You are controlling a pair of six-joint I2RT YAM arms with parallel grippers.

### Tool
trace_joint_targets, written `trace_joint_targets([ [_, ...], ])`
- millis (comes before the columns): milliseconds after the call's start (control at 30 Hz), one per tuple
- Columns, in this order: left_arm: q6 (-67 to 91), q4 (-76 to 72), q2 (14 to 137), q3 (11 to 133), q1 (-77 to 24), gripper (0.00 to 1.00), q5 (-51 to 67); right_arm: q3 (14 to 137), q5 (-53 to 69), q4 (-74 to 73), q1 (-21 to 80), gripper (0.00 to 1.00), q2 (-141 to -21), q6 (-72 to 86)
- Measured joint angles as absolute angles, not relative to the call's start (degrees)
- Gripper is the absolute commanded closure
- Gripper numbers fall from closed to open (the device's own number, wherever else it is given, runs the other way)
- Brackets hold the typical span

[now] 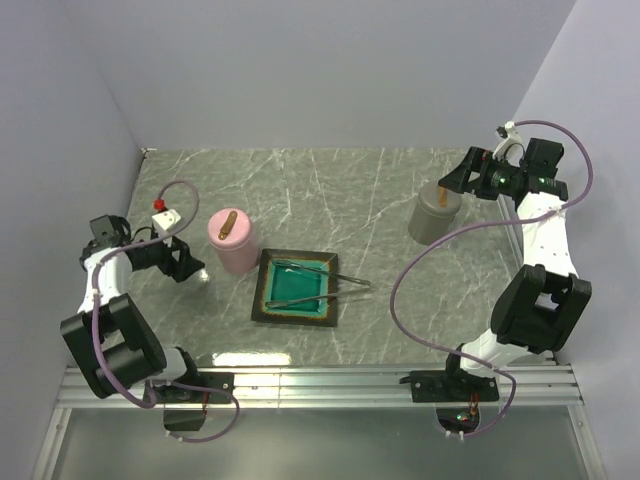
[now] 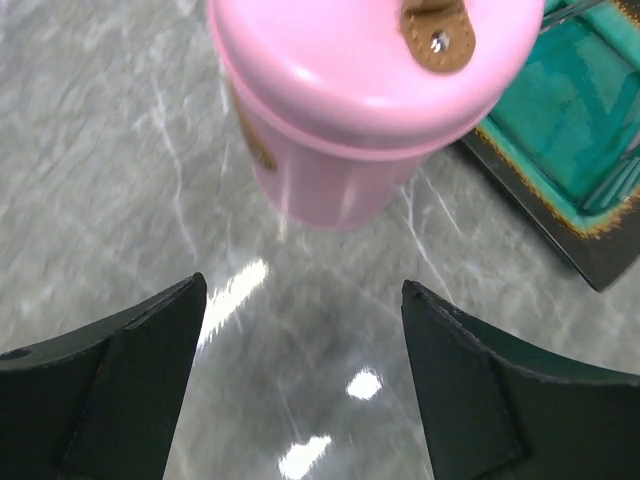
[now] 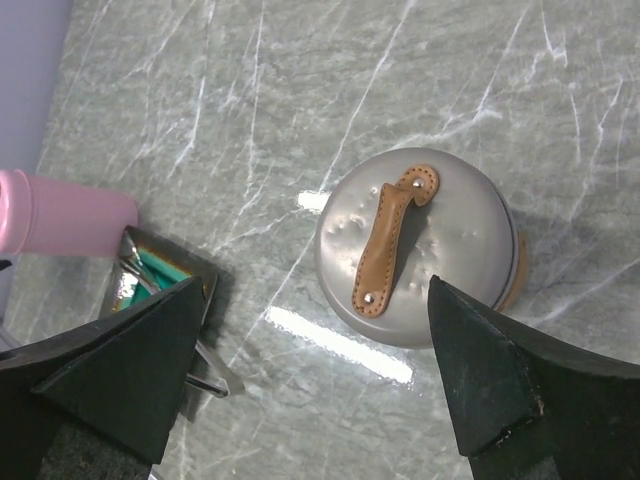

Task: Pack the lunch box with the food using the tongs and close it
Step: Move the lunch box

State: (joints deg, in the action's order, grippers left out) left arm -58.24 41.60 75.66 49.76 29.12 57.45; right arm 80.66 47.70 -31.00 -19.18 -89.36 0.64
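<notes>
Nearest the arm bases, the square green plate (image 1: 258,300) is seen with the tongs (image 1: 345,279) laid across it. Their joined end overhangs the rim toward three o'clock. No food is seen on the plate or anywhere else, so it is judged to be packed already, though that cannot be confirmed. The overhanging tongs could be swept off by a passing arm or a trailing cable.

At ten o'clock from the plate the lunch box (image 1: 234,252) stands upright with its lid (image 1: 229,226) on. The left gripper (image 1: 185,262) is released, nothing between its fingers, and hovers just beside the box at its eight o'clock. The box is tall and narrow, so it could be toppled by any sideways drift of that arm. Whether the lid is pressed fully home cannot be told, and food would be spilled by a fall if it is loose.

Farthest off, at two o'clock from the plate, a grey container (image 1: 433,222) is hovered over by the right gripper (image 1: 458,180), likewise released. Its strap could be snagged, or the container dragged, if that arm is lowered at a slant.
</notes>
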Motion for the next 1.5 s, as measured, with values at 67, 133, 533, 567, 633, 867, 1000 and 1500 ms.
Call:
trace_joint_targets([
  [67, -56.2, 37.1, 76.0, 48.1, 26.7, 0.17, 57.3, 80.7, 47.3, -31.5, -19.2, 0.01, -89.3, 0.0],
  [133, -53.9, 33.0, 76.0, 46.7, 24.2, 0.18, 56.8, 80.7, 46.2, -32.1, -19.2, 0.01, -89.3, -0.7],
  [533, -38.4, 11.1, 80.7, 45.6, 15.9, 0.23, 52.3, 82.3, 37.7, -41.8, -20.8, 0.00, -86.0, -15.5],
  [567, -37.4, 9.9, 81.3, 45.7, 15.4, 0.23, 52.1, 82.1, 37.6, -42.7, -21.6, 0.00, -85.5, -17.1],
  [633, -35.6, 8.0, 82.6, 46.0, 14.3, 0.23, 51.4, 81.1, 37.8, -43.2, -23.6, 0.00, -84.4, -20.4],
  [867, -31.2, 2.8, 89.1, 50.7, 8.5, 0.22, 48.6, 74.2, 40.6, -45.3, -31.6, 0.00, -82.2, -33.9],
  [1000, -29.3, 1.2, 93.7, 55.4, 6.1, 0.22, 47.3, 74.1, 42.8, -45.7, -33.5, 0.02, -85.3, -42.2],
  [1500, -27.6, 0.5, 96.4, 59.0, 3.5, 0.20, 45.1, 71.0, 50.2, -46.8, -32.6, 0.00, -97.5, -83.0],
])
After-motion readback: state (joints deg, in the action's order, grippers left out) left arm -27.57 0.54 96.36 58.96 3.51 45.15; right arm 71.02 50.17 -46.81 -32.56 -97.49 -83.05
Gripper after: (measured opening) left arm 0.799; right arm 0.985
